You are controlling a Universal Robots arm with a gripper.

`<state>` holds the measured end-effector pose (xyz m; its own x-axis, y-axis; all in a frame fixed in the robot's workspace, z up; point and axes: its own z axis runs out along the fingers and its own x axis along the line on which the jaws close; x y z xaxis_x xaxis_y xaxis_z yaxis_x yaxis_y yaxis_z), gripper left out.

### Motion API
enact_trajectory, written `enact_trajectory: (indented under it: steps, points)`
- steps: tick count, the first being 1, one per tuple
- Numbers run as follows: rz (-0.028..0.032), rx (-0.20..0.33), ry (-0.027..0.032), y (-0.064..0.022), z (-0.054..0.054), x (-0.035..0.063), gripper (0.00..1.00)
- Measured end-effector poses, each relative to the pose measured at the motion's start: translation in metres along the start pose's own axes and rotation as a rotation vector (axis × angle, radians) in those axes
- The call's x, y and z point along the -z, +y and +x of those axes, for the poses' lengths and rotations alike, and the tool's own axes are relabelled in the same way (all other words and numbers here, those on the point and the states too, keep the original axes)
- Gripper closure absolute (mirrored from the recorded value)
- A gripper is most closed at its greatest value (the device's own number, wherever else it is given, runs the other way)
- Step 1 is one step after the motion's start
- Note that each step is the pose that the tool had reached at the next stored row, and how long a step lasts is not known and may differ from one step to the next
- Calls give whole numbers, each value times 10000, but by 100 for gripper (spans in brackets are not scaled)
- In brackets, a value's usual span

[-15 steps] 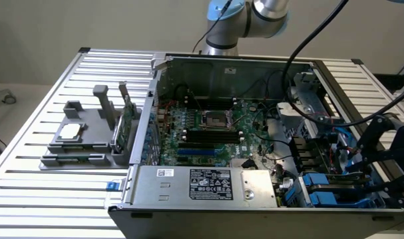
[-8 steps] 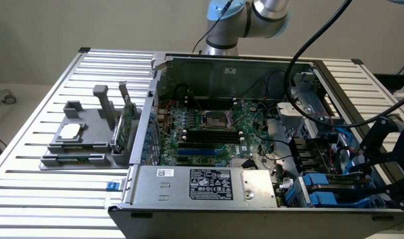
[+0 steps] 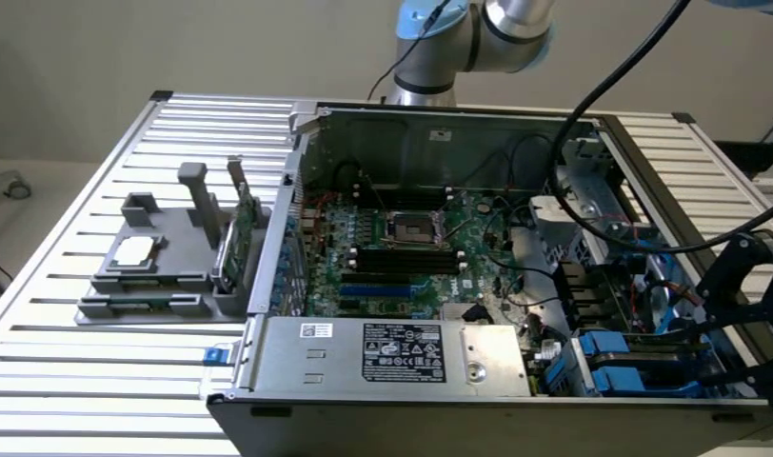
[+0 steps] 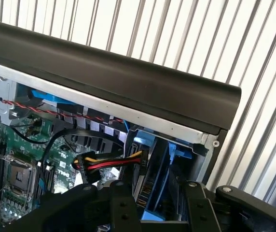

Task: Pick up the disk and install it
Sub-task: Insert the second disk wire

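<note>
The disk (image 4: 145,179) stands on edge in its bright blue carrier, in the drive bay at the corner of the open computer case (image 3: 313,171). My gripper (image 4: 157,186) hangs just above that bay, its two black fingers (image 4: 121,203) set apart on either side of the disk with room to spare. From the exterior view, the blue carrier (image 3: 615,371) sits in the bay at the case's near corner on that view's right. The black gripper (image 3: 729,352) hovers over it there. I cannot tell whether the fingers touch the carrier.
A red, yellow and black power cable (image 4: 109,162) runs right beside the disk. The case's black rim (image 4: 128,72) borders the bay. A silver power supply (image 3: 386,352) fills the case's front. A grey fixture (image 3: 158,276) with a chip and a green card (image 3: 245,228) stands on the slatted table (image 3: 94,381).
</note>
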<state>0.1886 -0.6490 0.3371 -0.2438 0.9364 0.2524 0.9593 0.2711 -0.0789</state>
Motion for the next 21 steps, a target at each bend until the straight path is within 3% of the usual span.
enact_trajectory:
  steps: [9, 10, 15, 17, 21]
  points:
    - [-39, -103, 49, -103, -41, 2, 57]
    - [-47, -100, 79, -132, -34, -1, 57]
    - [-150, -70, 368, -255, -3, -20, 57]
    - [-183, -68, 418, -275, 6, -23, 57]
    - [-222, -56, 434, -277, 32, -10, 57]
